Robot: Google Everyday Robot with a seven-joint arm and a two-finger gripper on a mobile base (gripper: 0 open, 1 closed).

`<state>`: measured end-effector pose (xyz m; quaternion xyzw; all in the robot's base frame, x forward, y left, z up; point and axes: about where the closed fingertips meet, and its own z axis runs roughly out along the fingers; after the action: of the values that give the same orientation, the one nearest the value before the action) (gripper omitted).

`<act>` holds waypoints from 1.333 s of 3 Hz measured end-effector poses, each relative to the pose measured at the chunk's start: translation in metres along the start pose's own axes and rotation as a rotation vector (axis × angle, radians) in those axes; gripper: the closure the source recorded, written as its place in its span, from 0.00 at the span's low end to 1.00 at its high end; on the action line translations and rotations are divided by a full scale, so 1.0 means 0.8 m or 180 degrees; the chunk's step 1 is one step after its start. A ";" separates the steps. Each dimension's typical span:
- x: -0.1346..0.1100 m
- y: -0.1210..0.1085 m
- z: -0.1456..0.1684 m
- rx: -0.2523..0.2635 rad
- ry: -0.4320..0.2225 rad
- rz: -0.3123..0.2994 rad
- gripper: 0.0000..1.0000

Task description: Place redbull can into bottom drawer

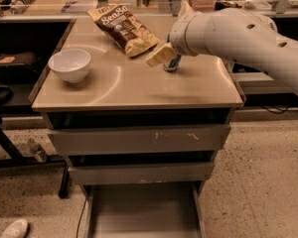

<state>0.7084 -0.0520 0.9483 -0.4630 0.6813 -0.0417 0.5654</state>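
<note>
On the worktop (129,90): a redbull can, a white bowl and a chip bag are sitting on the tan top of a grey drawer cabinet.
Redbull can (173,64): it is standing upright at the right rear of the worktop, just right of the chip bag's lower corner and well apart from the bowl. Only its lower part is showing, slim, silver with a slanting blue patch. Its upper part is being covered by the hand and the end of the arm.
Hand (162,57): its pale tan tip is hanging right over the can, held in front of the can. It is fully open, and it is not gripping the can.
Arm (238,36): thick, smooth and off-white, it is reaching in from the right edge of the view, crossing above the worktop's right rear corner.
Chip bag (123,29): brown with white lettering, it is lying flat at the rear middle, slanting toward the can.
White bowl (69,65): it is sitting upright near the left edge.
Bottom drawer (144,212): it is standing pulled out toward the camera below the other two, with its flat grey floor and low side walls showing.
Top drawer (139,139): its grey front is showing light scratches.
Middle drawer (139,173): its plain front is sitting just under the top one.
</note>
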 end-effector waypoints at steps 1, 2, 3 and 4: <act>0.000 0.000 0.000 0.0000 0.0000 0.0000 0.00; 0.012 -0.004 0.015 -0.0139 -0.0068 0.0111 0.00; 0.045 -0.019 0.031 -0.0181 -0.0062 0.0298 0.00; 0.081 -0.033 0.046 -0.0141 -0.0014 0.0502 0.00</act>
<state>0.7579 -0.0939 0.9026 -0.4203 0.7152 0.0191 0.5581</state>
